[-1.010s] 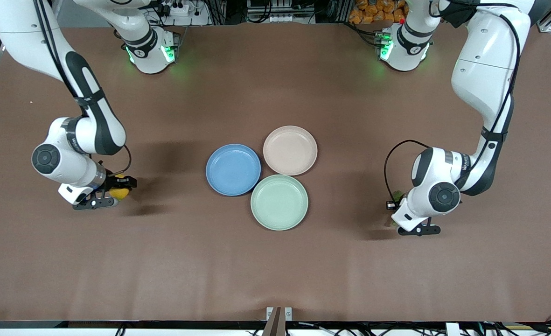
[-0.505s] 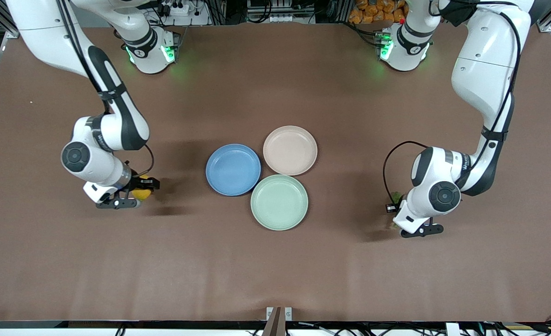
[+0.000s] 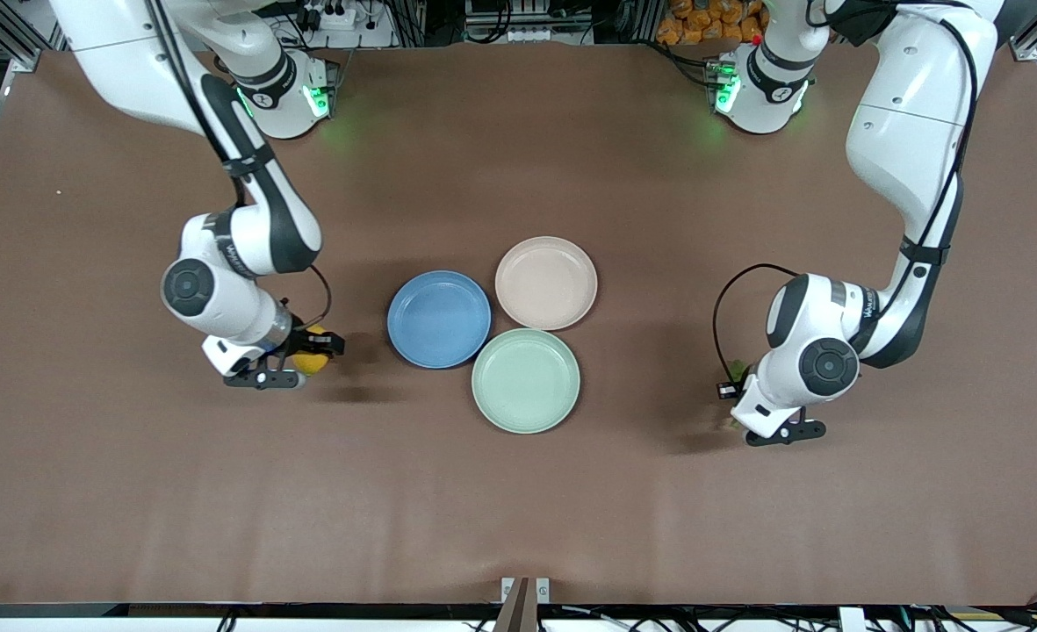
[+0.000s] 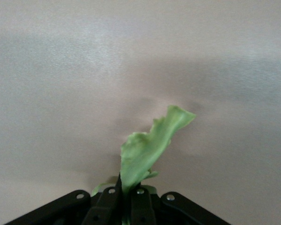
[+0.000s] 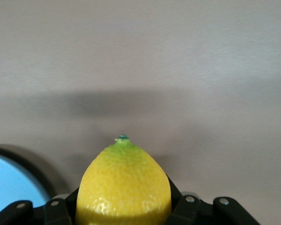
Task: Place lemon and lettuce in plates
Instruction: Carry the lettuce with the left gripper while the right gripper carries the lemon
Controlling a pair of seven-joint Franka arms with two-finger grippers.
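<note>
The small oval yellow lemon point(image 5: 124, 185) with a green nub at its tip sits clamped between the fingers of your right arm's black two-finger gripper point(image 3: 306, 360), held over bare brown tabletop point(image 3: 518, 509) toward the right arm's end of the table, just beside the round blue shallow plate point(image 3: 439, 319) — you can see a sliver of that plate's rim in the right wrist view. At the left arm's end, the small ruffled green lettuce leaf point(image 4: 150, 147) is pinched by its base in your left arm's black gripper point(image 3: 736, 395), its wrinkled edge sticking out past the fingertips and hanging above bare tabletop; in the front view the leaf is mostly hidden by the wrist. Between the two grippers, three plates cluster at the table's middle, rims touching or very nearly so: the blue one, a pale beige-pink round plate point(image 3: 546, 283) farther from the front camera, and a pale mint-green round plate point(image 3: 526, 380) nearest that camera. All three plates lie empty — neither the lemon nor the lettuce is over one.
</note>
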